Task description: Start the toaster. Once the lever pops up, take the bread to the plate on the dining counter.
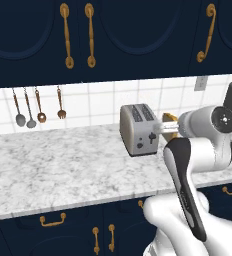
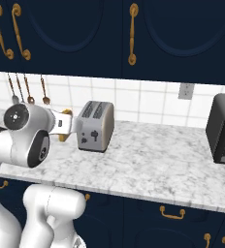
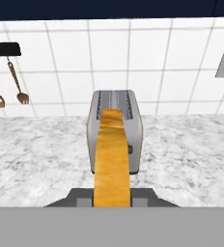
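Your gripper is clamped on the bread, which hides most of the toaster's near face (fingertips barely visible).

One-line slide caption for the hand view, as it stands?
Gripper shut on the bread, held in front of the toaster on the marbled worktop.

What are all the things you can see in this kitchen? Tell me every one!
toaster: one, silver-grey, on the marbled worktop.
bread: one slice, golden-tan, held in front of the toaster.
hanging utensils: four, copper and silver, on the tiled wall.
dark appliance: one, dark grey, on the worktop's right end.
wall outlet: one, grey, on the tiles.
cabinets: navy, gold handles, above and below.
gripper: one, shut on the bread.
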